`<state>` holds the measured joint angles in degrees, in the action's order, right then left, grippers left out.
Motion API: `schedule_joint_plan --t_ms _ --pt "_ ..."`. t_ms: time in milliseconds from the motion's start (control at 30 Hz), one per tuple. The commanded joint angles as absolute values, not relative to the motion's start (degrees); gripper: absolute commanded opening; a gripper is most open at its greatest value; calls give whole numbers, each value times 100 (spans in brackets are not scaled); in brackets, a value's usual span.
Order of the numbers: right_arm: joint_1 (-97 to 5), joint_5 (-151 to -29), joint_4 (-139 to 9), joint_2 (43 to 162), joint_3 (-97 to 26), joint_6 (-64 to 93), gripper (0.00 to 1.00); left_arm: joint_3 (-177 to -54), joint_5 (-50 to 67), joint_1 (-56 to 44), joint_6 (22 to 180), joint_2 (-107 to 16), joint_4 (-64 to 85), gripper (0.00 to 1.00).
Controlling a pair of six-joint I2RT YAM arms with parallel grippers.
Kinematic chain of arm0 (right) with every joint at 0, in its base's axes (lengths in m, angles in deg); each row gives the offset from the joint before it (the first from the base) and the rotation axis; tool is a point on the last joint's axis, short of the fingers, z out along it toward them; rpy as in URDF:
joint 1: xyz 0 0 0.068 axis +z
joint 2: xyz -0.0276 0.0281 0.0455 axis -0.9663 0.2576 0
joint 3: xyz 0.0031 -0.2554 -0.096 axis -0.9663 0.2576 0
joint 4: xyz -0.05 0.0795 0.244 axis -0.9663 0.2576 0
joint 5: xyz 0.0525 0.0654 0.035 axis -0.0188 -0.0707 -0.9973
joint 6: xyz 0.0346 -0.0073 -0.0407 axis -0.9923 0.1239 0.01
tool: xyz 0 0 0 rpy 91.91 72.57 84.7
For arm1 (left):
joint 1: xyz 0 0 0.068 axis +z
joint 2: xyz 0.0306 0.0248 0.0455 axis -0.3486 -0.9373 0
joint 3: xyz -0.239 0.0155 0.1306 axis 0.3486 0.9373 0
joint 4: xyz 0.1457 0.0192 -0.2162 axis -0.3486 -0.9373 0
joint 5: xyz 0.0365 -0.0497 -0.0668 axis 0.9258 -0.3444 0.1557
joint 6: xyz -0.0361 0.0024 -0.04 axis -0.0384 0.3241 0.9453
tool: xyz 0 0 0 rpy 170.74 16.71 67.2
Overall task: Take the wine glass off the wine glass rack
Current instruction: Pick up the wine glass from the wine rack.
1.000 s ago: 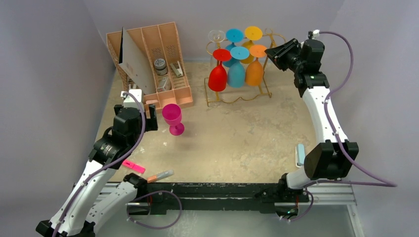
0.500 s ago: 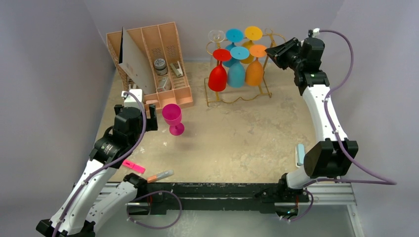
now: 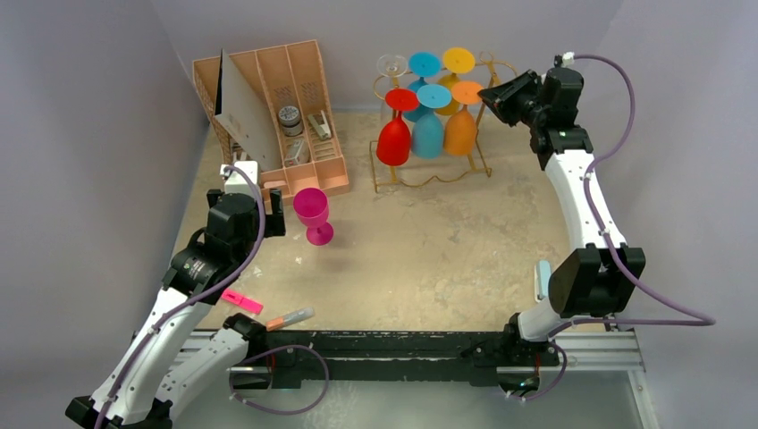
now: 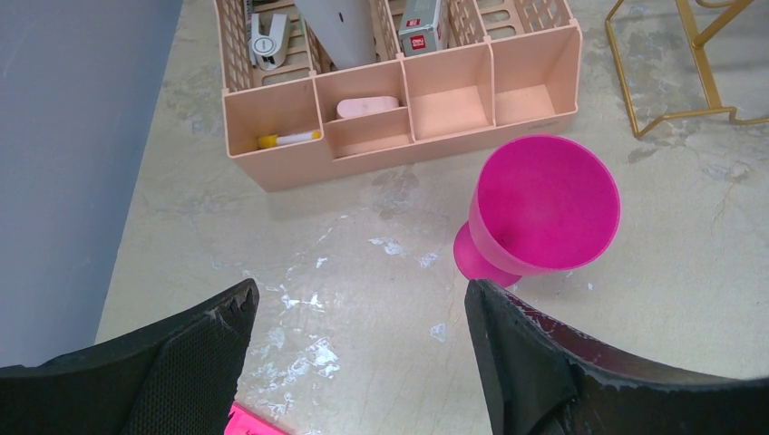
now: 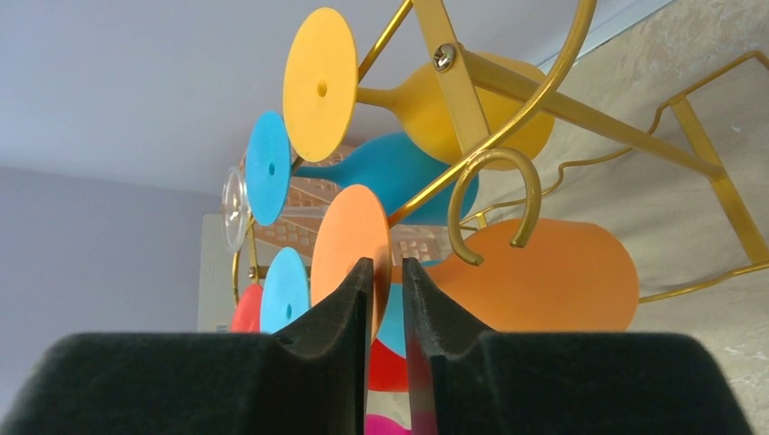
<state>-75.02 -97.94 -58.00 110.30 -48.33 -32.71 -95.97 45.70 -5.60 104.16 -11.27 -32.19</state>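
Note:
The gold wire wine glass rack (image 3: 430, 180) stands at the back of the table with several coloured wine glasses hanging upside down. The nearest is an orange glass (image 3: 461, 130). My right gripper (image 3: 488, 92) is level with the rack top, at the right edge of the orange glass's foot (image 3: 467, 92). In the right wrist view the gripper (image 5: 388, 272) is all but shut with the edge of the orange foot between its fingers, and the orange bowl (image 5: 544, 272) lies just beyond. My left gripper (image 3: 275, 213) is open and empty beside an upright pink glass (image 3: 312, 210), also in the left wrist view (image 4: 544, 204).
A tan slotted desk organiser (image 3: 295, 107) stands at the back left. A pink marker (image 3: 242, 301) and an orange-tipped pen (image 3: 290, 317) lie near the front left. Red (image 3: 394, 138), blue (image 3: 428, 132), yellow (image 3: 459, 60) and clear (image 3: 391, 64) glasses hang on the rack.
My right gripper has closed further around the edge of the orange glass's foot. The left arm and pink glass have not moved.

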Motion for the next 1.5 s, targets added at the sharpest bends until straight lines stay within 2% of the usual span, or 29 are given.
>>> schedule_joint_plan --t_ms 0,367,600,900,1000,1200,1367,1467 --pt "-7498 -9957 -6006 11037 -5132 -3406 19 -9622 4629 -534 10431 -1150 -3172 83" --pt "-7498 -9959 -6043 10996 -5087 -3584 12 -9596 4597 -535 10403 -1100 -3131 82" --pt "-7498 -10026 -6127 11058 -5050 -3748 23 -9671 4553 -535 10407 -1352 -3227 82" --pt "-7498 -10139 -6239 11154 -5028 -3798 21 -9668 4518 -535 10402 -1380 -3219 82" --pt "-7498 -10157 -6231 11167 -5012 -3812 25 -9669 4518 -535 10402 -1398 -3215 82" --pt "-7498 -10146 -6264 11158 -4969 -3800 18 -9666 4475 -535 10394 -1436 -3215 82" --pt "-7486 -9924 -6052 11069 -5006 -3581 17 -9664 4465 -535 10385 -1470 -3207 82" --pt "-7470 -9869 -6006 11051 -5026 -3533 12 -9671 4447 -535 10368 -1502 -3198 82"
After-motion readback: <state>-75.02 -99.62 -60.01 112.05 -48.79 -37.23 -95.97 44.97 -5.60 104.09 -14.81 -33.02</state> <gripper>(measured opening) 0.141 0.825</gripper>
